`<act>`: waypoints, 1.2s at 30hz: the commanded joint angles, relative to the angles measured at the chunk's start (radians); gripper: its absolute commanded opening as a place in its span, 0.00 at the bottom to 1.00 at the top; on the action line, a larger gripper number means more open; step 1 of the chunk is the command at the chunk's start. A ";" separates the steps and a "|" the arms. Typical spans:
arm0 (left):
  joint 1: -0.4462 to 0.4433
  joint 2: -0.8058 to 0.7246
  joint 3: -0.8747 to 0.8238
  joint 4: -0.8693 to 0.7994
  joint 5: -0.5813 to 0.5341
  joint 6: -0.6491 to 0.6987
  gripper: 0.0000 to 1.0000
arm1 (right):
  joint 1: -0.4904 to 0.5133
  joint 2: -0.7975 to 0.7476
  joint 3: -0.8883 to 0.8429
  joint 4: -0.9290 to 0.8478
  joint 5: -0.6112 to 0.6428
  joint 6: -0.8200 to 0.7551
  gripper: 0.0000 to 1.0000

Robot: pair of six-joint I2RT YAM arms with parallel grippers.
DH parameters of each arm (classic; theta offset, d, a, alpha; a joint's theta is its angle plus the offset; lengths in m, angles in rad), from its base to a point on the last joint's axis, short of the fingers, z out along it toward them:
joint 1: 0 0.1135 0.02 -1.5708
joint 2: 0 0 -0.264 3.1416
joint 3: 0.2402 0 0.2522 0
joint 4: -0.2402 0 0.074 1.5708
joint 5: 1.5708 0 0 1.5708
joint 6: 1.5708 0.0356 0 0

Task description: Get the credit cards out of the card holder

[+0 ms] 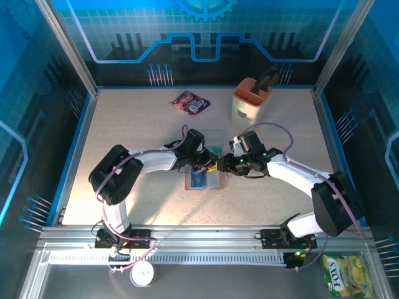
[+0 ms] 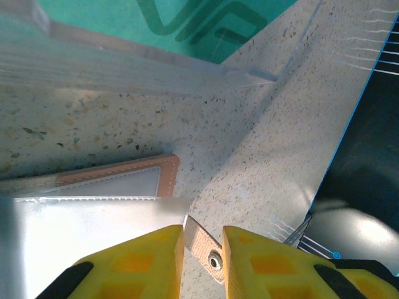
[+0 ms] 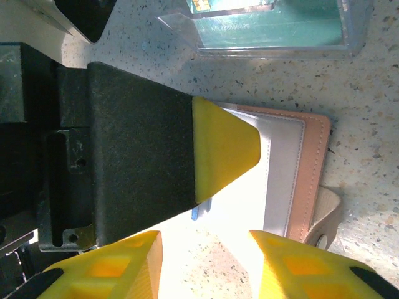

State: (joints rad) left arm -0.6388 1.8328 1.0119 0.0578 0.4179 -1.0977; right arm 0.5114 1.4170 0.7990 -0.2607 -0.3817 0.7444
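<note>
Centrally on the counter [image 1: 137, 124] lies the wallet [image 1: 207, 181], spread open and flat, with both arms reaching in over it from either side. Of the cards, one blue one [image 1: 199, 180] sits on the wallet's left half in the top view. A teal one [image 1: 214, 150] lies on the counter just behind the wallet, inside a clear case [image 3: 349, 31].

The left pincer [image 1: 211, 166] is down at the wallet's far edge. Its own camera shows the pincer [image 2: 202, 261] with the yellow fingers a narrow gap apart and nothing clamped between them. The wallet's strap [image 2: 204, 246], with its snap, is seen on the counter through that gap. The wallet's tan border [image 2: 163, 175] and a pale pocket show just beyond the fingers. From the right wrist, one left finger [image 3: 221, 146] rests its yellow tip on the wallet's pale inner pocket [image 3: 283, 162], and a small blue corner peeps out just below that tip. Whether that corner is a card I cannot tell.

The right pincer [image 1: 225, 164] hangs just beside the left one, over the wallet's right half. Its fingers stand wide apart [image 3: 206, 268] and hold nothing. The strap [image 3: 325, 218] lies free at the wallet's corner.

Well apart, at the back of the counter, are a purple snack packet [image 1: 191, 103] and a peach caddy [image 1: 251, 101].
</note>
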 commanded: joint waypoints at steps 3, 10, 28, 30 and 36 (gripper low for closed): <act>0.024 -0.068 -0.030 -0.003 0.022 0.024 0.24 | 0.030 -0.009 0.045 -0.011 -0.005 0.016 0.40; 0.054 -0.159 -0.118 0.000 0.004 0.024 0.24 | 0.070 0.034 0.074 -0.003 -0.002 0.024 0.40; 0.123 -0.332 -0.304 -0.032 -0.041 0.032 0.24 | 0.103 0.260 0.111 0.000 0.053 -0.044 0.40; 0.128 -0.333 -0.309 -0.039 -0.041 0.040 0.24 | 0.103 0.271 0.103 -0.004 0.063 -0.049 0.40; 0.138 -0.340 -0.325 -0.051 -0.046 0.052 0.24 | 0.102 0.272 0.124 -0.039 0.083 -0.063 0.40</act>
State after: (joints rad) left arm -0.5102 1.5177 0.7094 0.0372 0.3817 -1.0729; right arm 0.6041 1.6859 0.8989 -0.2584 -0.3202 0.7055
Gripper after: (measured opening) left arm 0.242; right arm 0.400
